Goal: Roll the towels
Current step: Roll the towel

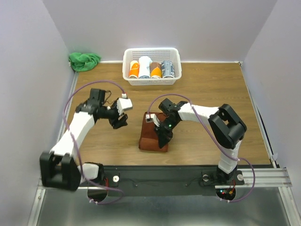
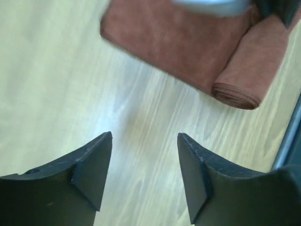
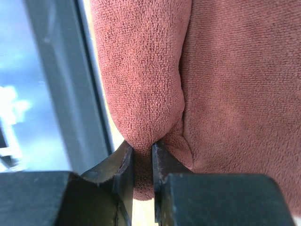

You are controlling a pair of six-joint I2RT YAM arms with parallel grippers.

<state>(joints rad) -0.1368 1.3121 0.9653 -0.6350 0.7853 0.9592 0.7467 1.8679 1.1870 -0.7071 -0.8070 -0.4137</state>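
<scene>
Where the overhead camera looks down, my right pincer (image 1: 162, 137) sits on the reddish-brown terry-cloth towel (image 1: 148, 141) at the middle of the wooden counter (image 1: 211, 89). My left pincer (image 1: 120, 123) hangs just left of it. The bright green terry-cloth towel (image 1: 84, 61) lies crumpled in the far-left corner, left of a white slatted plastic basket (image 1: 151, 81). Left wrist: my left pincer (image 2: 145, 141) stands spread over bare wood, with the brown towel (image 2: 183, 42) partly rolled beyond. Right wrist: my right pincer (image 3: 142, 155) pinches a fold of that towel (image 3: 230, 94).

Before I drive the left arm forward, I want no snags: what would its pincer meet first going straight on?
Probably the bare wooden table; the left pincer stands open and empty, and the reddish-brown towel lies farther ahead, off to the side. Depth is unclear.
</scene>
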